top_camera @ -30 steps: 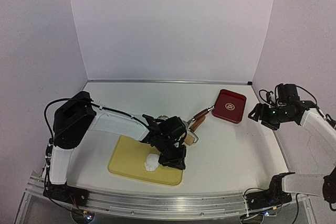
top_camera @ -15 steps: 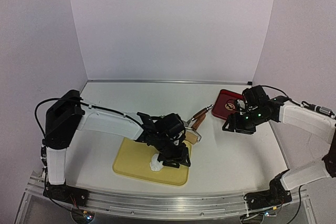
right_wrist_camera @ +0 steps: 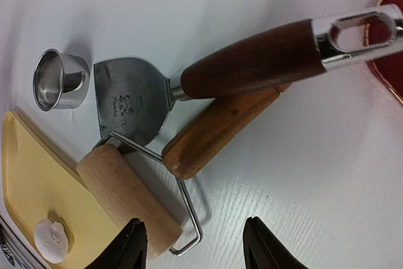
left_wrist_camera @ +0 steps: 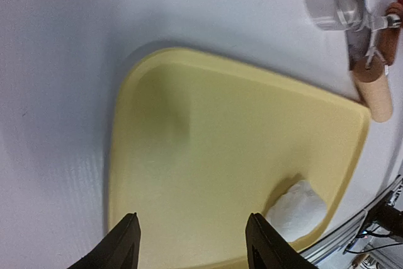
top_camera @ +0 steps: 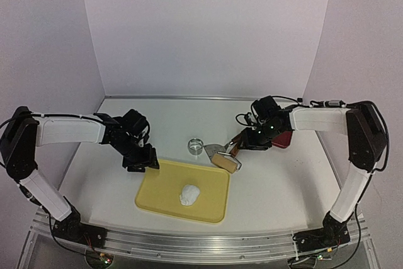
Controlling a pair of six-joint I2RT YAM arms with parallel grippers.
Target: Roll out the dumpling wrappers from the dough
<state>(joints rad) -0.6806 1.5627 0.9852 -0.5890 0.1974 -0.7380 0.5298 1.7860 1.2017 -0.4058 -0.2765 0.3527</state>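
A white dough (top_camera: 189,194) lump lies on the yellow board (top_camera: 157,190).

From above, the right gripper (top_camera: 252,140) hides part of the red tray (top_camera: 284,139) near the far right corner of the table (top_camera: 277,181). The right wrist view crops the yellow board (right_wrist_camera: 34,177); the engraving on the scraper (right_wrist_camera: 129,102) is too small to read.

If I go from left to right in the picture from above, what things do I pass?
left fingers → lump of dough → wooden roller → red tray
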